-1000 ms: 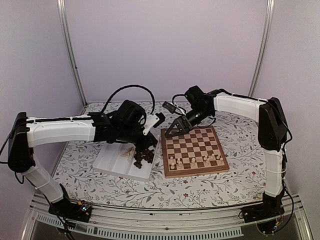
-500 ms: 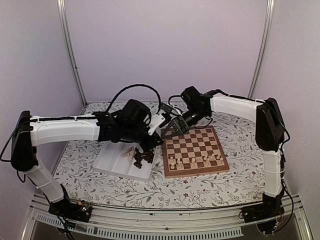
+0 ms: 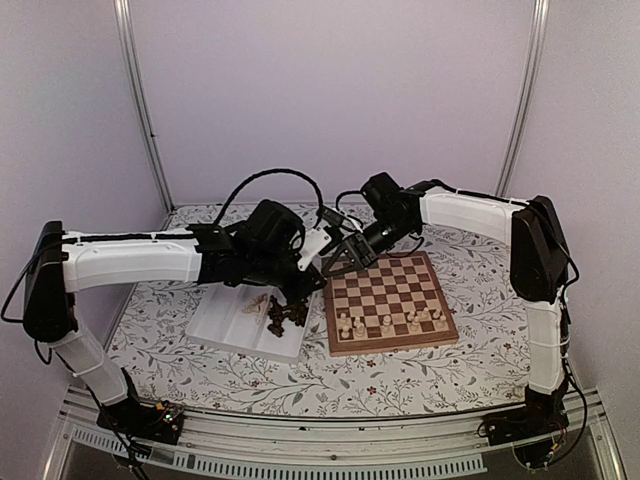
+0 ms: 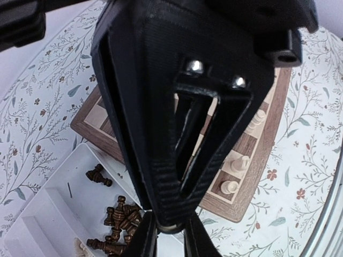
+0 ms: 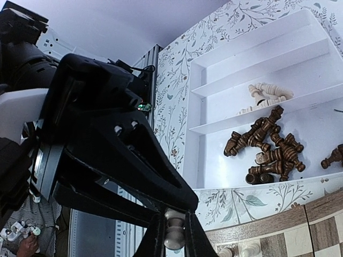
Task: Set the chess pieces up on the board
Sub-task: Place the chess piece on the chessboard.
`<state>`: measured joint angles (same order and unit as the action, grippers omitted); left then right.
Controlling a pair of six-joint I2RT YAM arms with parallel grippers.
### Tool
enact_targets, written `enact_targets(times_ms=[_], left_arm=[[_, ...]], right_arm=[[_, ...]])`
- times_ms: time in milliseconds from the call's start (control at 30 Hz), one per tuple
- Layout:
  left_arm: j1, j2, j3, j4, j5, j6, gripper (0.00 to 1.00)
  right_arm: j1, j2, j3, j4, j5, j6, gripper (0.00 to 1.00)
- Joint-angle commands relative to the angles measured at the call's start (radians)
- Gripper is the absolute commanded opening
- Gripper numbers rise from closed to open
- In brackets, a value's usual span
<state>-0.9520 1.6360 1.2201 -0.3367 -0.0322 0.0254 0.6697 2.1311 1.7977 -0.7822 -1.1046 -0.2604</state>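
Note:
Above the gap between the white tray (image 3: 215,325) and the board (image 3: 440,335), my two grippers meet tip to tip. A cream chess piece (image 5: 174,241) is clamped in my right gripper (image 5: 172,231). My left gripper (image 4: 170,227) is starting to open on a pale rounded end of that same piece (image 4: 170,229). In the top view the meeting point of the left gripper (image 3: 320,262) and the right gripper (image 3: 330,266) hides the piece. Several cream pieces (image 3: 385,323) stand on the board's near rows.
The tray holds a heap of dark brown pieces (image 5: 270,147) in one compartment and a few cream ones (image 5: 268,93) in the other. The board's left border (image 4: 252,198) lies close to the tray's edge. Flowered cloth covers the table.
The left arm edged right near the board's far-left corner and met the right gripper. The right gripper's jaws, apart before, have closed onto the cream piece.

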Motion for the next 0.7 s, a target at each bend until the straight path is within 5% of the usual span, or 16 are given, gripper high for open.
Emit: enact_targets(times_ms=[0, 433, 667], left_arm=[[-0.015, 0.016, 0.025, 0.001, -0.090, -0.007, 0.23], [0.004, -0.165, -0.064, 0.137, -0.361, 0.197, 0.60], [0.101, -0.213, -0.146, 0.296, -0.356, 0.209, 0.61]], right_arm=[[0.004, -0.014, -0.001, 0.006, 0.073, -0.017, 0.08], [-0.055, -0.222, -0.187, -0.036, 0.569, -0.273, 0.06], [-0.054, -0.273, -0.220, -0.155, 0.751, -0.378, 0.06]])
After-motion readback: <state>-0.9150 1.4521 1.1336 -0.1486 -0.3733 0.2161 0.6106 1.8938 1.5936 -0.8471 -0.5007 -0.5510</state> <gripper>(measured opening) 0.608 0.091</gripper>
